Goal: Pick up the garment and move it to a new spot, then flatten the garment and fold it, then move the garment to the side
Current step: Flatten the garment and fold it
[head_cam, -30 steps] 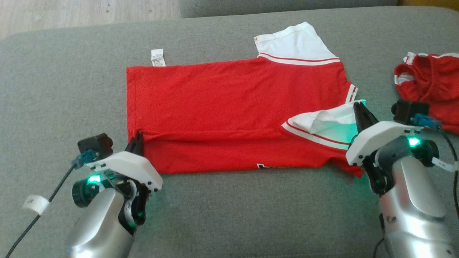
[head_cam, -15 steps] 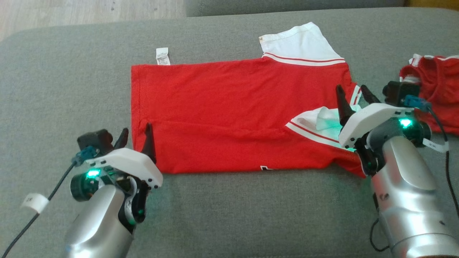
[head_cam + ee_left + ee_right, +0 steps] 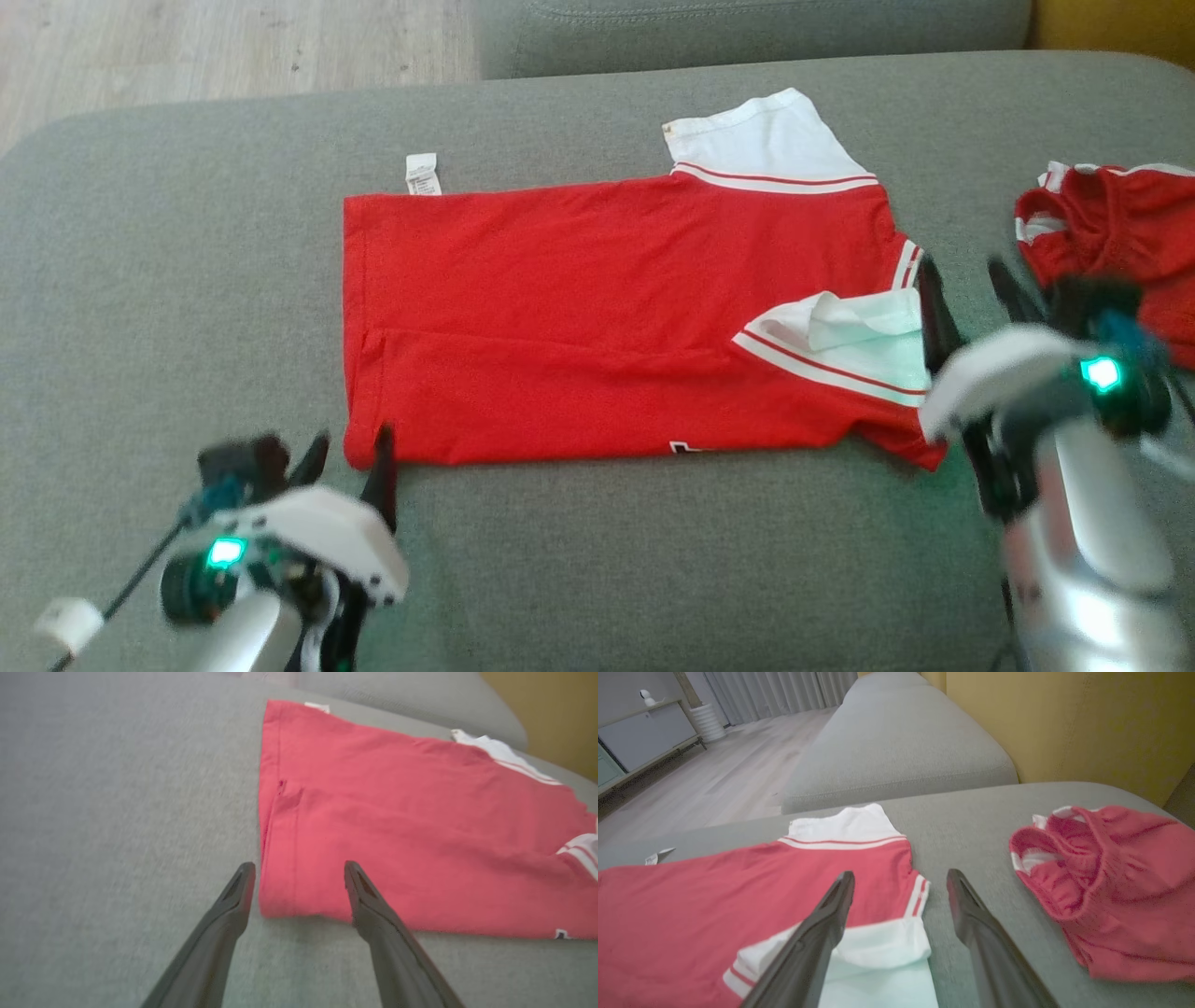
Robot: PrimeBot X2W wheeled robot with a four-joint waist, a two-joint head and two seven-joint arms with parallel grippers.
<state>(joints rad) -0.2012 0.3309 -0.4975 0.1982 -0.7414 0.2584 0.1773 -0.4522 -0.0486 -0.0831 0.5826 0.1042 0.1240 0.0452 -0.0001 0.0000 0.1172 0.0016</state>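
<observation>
Evidently mid-fold, the left hand (image 3: 353, 448) at seven o'clock and right hand (image 3: 962, 280) at three o'clock gape empty beside the shirt (image 3: 607, 317), so its lengthwise fold lies undisturbed.

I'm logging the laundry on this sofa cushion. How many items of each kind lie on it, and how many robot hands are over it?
Red T-shirt with white sleeves: 1
Crumpled red shorts with white trim: 1
Open robot hands: 2, the left hand and the right hand
Total: 4
</observation>
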